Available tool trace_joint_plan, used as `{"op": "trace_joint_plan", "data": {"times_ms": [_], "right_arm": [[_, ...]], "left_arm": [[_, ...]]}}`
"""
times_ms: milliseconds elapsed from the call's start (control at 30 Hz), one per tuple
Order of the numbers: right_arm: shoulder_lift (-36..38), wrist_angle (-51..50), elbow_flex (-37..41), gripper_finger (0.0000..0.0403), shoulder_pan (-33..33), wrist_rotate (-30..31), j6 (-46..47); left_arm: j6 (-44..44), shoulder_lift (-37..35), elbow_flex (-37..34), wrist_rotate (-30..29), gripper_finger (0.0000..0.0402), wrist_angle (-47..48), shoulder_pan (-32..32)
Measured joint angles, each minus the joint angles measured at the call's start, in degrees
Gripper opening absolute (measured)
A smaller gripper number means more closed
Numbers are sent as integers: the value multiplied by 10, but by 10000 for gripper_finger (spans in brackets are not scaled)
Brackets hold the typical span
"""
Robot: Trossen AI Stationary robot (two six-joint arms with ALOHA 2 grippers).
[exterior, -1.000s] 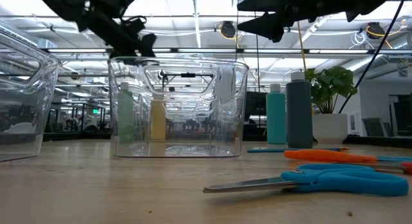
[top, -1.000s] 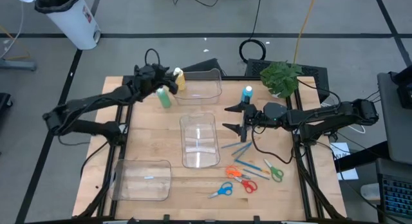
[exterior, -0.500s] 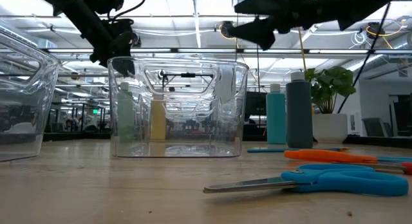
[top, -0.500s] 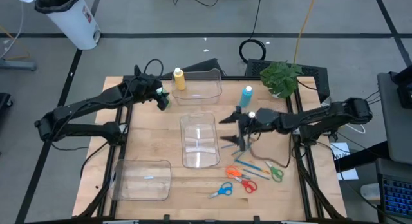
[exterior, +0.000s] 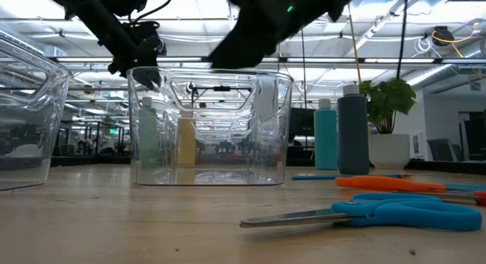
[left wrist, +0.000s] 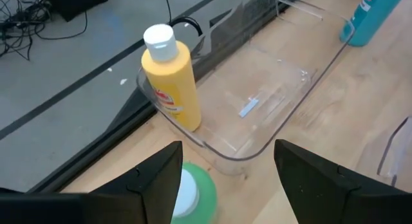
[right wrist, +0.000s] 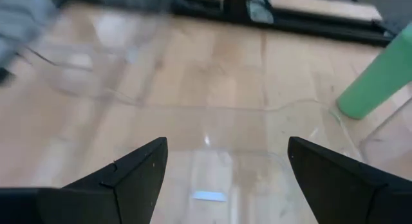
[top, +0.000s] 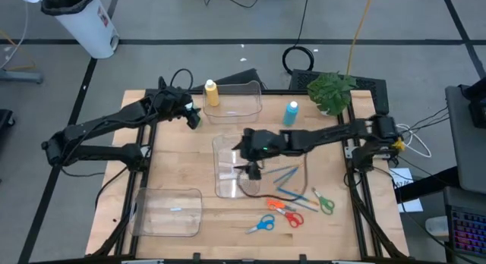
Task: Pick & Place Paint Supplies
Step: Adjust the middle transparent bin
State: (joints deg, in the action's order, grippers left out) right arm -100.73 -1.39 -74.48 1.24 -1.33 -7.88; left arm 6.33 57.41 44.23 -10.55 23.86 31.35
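Four white-capped paint bottles stand on the table. The green bottle is just below my open left gripper, its cap close to one finger. The yellow bottle stands in the far clear bin. The light blue bottle is at the far right, and the grey-blue bottle shows beside it in the low view. Thin brushes lie flat right of the centre bin. My right gripper hangs open above that bin, touching nothing.
A third clear bin sits at the near left. Several scissors lie near the front edge, right of centre. A potted plant stands at the far right corner. Bare wood lies between the bins.
My right gripper has swung from beside the light blue bottle toward the table's left, sinking a little and rolling, and now hangs over the centre bin. My left gripper has shifted a little from the yellow bottle toward the green one and tipped downward, then kept still.
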Motion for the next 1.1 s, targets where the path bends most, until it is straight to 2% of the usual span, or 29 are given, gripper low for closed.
{"op": "trace_joint_plan", "data": {"times_ms": [200,400,600,733,1033,1100], "right_arm": [[-79,-22,-46,311,-33,0,-8],[-106,-23,-47,311,-75,0,0],[-107,-22,-47,311,-111,5,15],[-108,-21,-47,311,-124,41,1],[-108,19,-47,311,-148,49,-2],[-108,31,-47,311,-151,70,-2]], "left_arm": [[-1,0,0,0,253,-5,0],[-1,0,0,0,253,-5,0],[-1,0,0,0,253,-5,0],[-3,0,0,0,253,-5,0],[-16,0,0,-1,253,-5,0],[-16,0,0,0,253,-5,0]]}}
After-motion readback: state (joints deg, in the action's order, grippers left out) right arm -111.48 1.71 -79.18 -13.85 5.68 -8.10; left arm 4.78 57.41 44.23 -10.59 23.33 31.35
